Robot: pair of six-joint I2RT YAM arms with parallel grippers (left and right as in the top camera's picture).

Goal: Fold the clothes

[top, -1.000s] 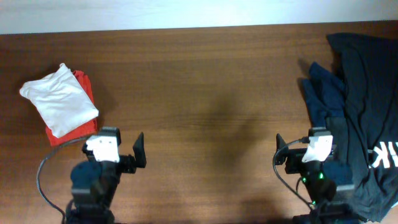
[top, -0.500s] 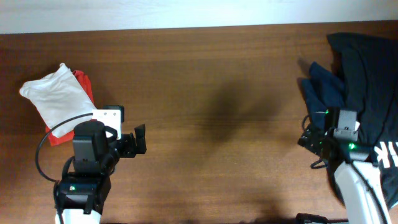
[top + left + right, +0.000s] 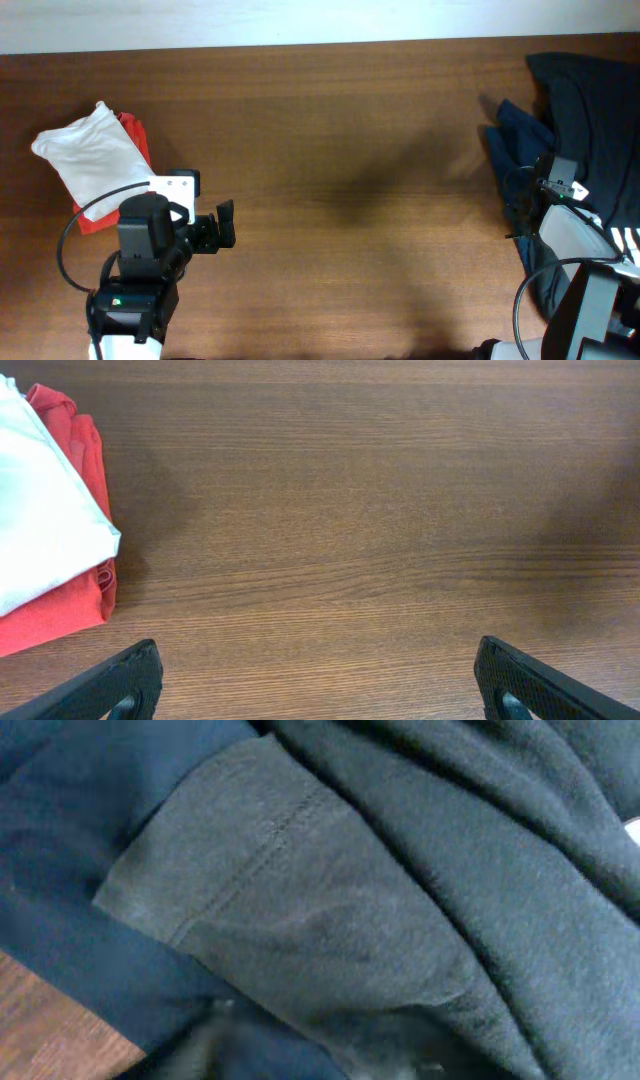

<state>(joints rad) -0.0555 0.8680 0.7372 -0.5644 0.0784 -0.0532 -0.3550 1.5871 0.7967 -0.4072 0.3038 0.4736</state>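
A pile of unfolded clothes lies at the right: a navy garment (image 3: 520, 140) and a black one (image 3: 590, 110). My right gripper (image 3: 524, 196) is down on this pile. In the right wrist view its blurred fingers (image 3: 320, 1055) stand apart right over a dark grey sleeve (image 3: 330, 910) and the navy cloth (image 3: 90, 810), holding nothing. A folded white shirt (image 3: 95, 160) lies on a folded red one (image 3: 135, 135) at the left. My left gripper (image 3: 222, 225) is open and empty to their right, over bare wood (image 3: 320, 690).
The brown wooden table (image 3: 340, 150) stretches between the two arms. The white shirt (image 3: 40, 530) and red shirt (image 3: 60, 610) fill the left edge of the left wrist view. The table's far edge runs along the top.
My right arm has swung to the right onto the clothes pile, ending lower over the navy and black cloth. My left arm rose early and has since held still.
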